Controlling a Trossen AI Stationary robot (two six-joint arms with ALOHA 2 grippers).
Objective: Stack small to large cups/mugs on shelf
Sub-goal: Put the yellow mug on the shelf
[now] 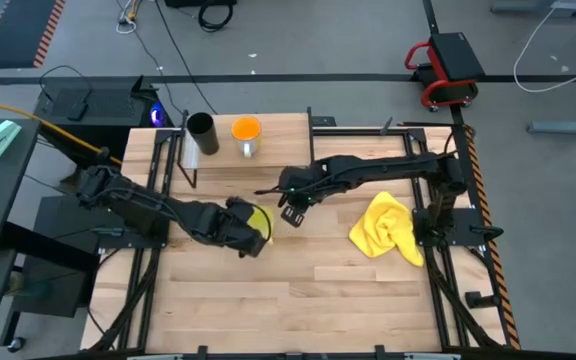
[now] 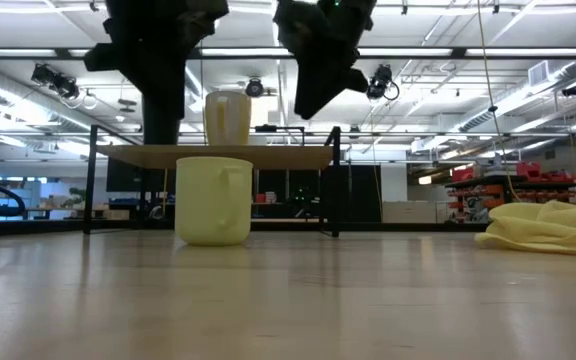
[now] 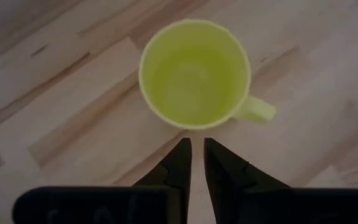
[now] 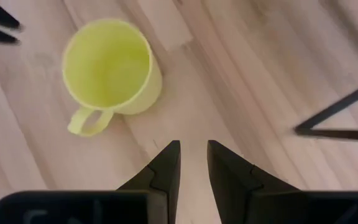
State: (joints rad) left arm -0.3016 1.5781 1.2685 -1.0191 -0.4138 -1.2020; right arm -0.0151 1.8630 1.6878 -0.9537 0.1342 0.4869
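The yellow-green mug (image 3: 194, 73) stands upright on the butcher-block tabletop (image 1: 298, 290); both grippers' fingers slightly parted, gripping nothing.

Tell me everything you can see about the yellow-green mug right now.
The yellow-green mug is a plain, smooth, matte cup with a round open mouth and one loop handle on its side. It looks empty. It stands upright on the wooden tabletop, in front of the shelf, not on it. Nothing grips it: the left gripper hovers just above its rim, fingers nearly together, and the right gripper hangs nearby, clear of it.
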